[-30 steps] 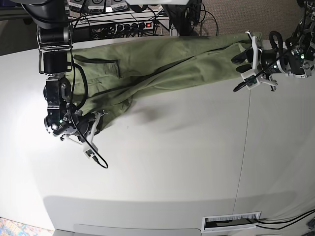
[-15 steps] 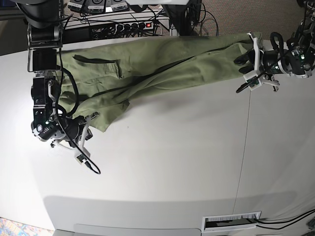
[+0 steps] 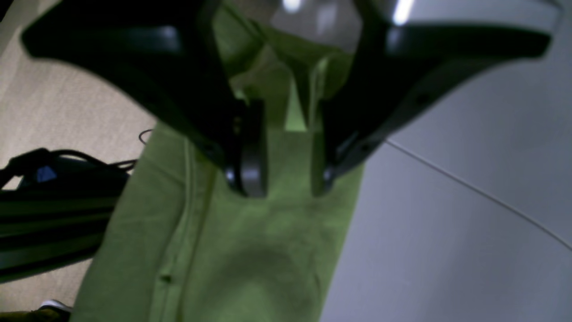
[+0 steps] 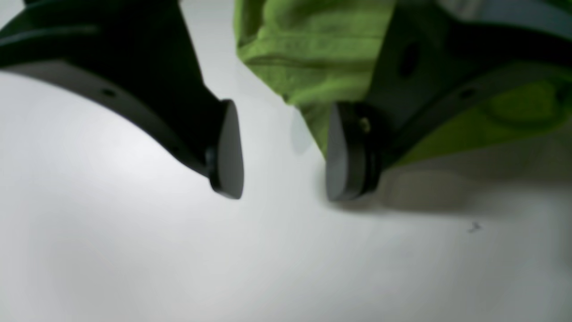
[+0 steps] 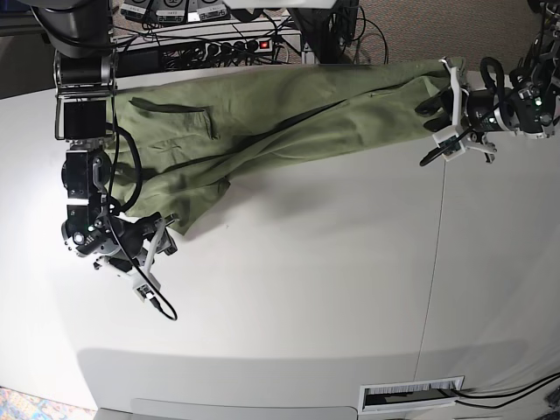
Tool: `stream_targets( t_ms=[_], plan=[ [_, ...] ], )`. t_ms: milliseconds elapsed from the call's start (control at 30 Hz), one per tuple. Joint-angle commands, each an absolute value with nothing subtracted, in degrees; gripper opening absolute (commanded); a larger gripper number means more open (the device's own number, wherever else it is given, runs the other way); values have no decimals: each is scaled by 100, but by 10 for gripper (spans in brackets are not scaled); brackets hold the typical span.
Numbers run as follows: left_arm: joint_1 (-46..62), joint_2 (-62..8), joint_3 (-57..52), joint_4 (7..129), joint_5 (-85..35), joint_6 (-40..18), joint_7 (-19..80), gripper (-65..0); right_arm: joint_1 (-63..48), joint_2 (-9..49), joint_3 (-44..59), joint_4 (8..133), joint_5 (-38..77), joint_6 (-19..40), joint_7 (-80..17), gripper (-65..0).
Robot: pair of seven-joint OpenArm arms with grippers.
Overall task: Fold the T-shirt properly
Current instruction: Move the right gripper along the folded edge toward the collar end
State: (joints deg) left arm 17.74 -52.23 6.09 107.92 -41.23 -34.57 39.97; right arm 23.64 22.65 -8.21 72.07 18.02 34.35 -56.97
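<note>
- White table (image 5: 306, 297) fills the base view; a power strip (image 5: 232, 45) and a tangle of cables sit behind the far edge, and a seam line runs down the table's right part.
- Left of the base view: right gripper (image 5: 156, 238) is low over the table, jaws spread wide with nothing between them. The right wrist view confirms it: bare table shows between the two pads (image 4: 230, 150) and the cloth edge lies just past the far pad, not pinched.
- The T-shirt (image 5: 262, 114) lies along the far edge of the table as a long stretched band, running from under the right arm across to the left gripper. One corner hangs down toward the right gripper, near it but apart.
- The cloth is wrinkled and bunched along its length, with a diagonal crease across the middle. A hem or pocket-like edge shows near the left end; can't tell which part of the shirt it is.
- Right of the base view: left gripper (image 5: 448, 96) is at the shirt's far-right end, jaws partly open above the cloth. The left wrist view shows green fabric lying below both fingers (image 3: 250, 165), so that end is not held.
- Progress, as a judgement: early. The shirt is pulled out lengthwise but not flat and not squared; no clean fold is visible.
- Left to do: spread it flat, bring the sleeves in, fold the body over.
</note>
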Motion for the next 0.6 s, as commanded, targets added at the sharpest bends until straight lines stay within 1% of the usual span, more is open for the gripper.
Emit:
stream_targets(
  t_ms=[0,167,267,333,567],
  plan=[
    [1745,-5332,543,10857,-4202,-3461,3894,-465,2526,2335,-777,7196,1839,3428,-5647,-340],
    [1745,-5332,543,10857,-4200,-3465,3894,-465,2526,2335,-777,6810,1837,3428,-5575,-340],
    [1747,-5332,543,10857,-4202,-3610,3894,-465,2526,2335,-777,6582,1839,3428,-5527,-340],
    [1745,-5332,543,10857,-4202,-3603,3892,-465,2526,2335,-777,6440,1857,3428,-5524,-340],
    [1745,-5332,543,10857,-4204,-3605,3889,-465,2523,2335,-779,6246,2320,3437,-5929,-341]
  ],
)
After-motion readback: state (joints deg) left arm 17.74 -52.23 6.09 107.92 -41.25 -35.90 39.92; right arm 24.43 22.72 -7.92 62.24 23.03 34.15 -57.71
